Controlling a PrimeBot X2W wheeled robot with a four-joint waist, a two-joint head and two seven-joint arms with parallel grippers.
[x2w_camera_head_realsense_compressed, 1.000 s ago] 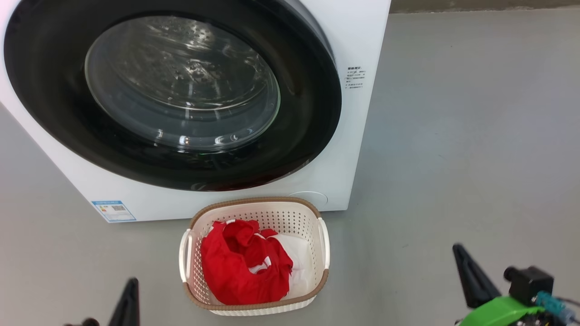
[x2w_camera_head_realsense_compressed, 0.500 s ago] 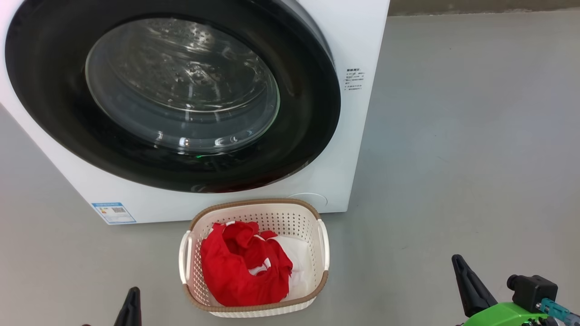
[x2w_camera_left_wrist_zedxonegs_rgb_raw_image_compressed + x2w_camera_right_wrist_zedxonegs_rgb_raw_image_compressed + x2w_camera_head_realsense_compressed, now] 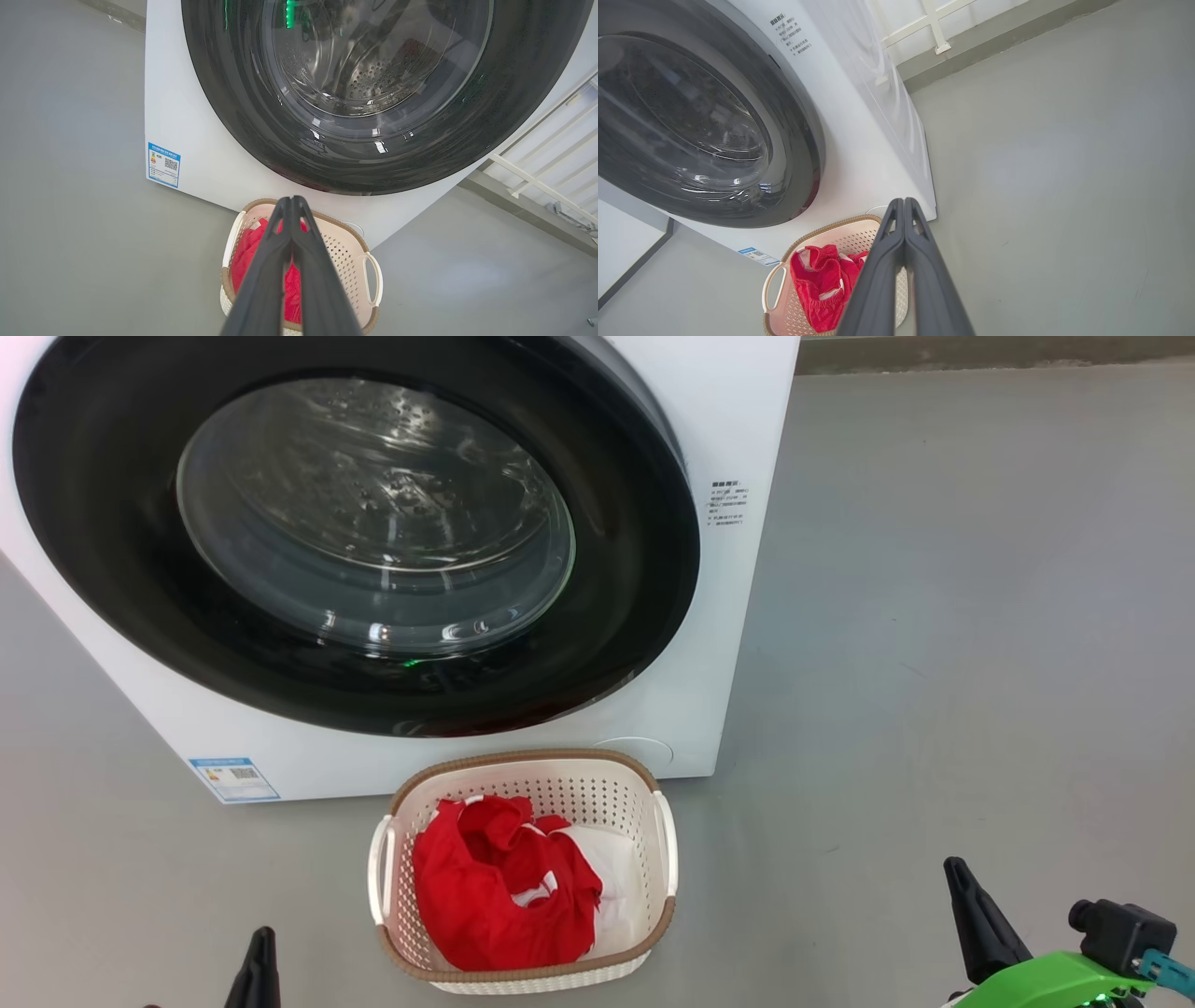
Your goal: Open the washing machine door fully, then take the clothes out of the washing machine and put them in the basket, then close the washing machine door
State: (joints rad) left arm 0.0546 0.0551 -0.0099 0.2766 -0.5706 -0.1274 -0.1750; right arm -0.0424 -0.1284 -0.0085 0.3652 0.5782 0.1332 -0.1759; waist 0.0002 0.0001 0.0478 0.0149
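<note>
Left gripper and right gripper each have two long dark fingers pressed together tip to tip, pinching nothing. They sit low on either side of the small cream-white perforated plastic basket with a brown woven-look rim, apart from it. Bright red and white soft clothes lie inside that basket, which stands just in front of the big white boxy washing machine. The large round door with its glossy black rim and bulging glass centre lies shut against the machine's front.

The head view cuts off the door's top and most of the left gripper. Reflections on the glass blur the steel drum behind it. The print on the small blue label is too small to read. A smooth grey floor runs to a wall base with white bars.
</note>
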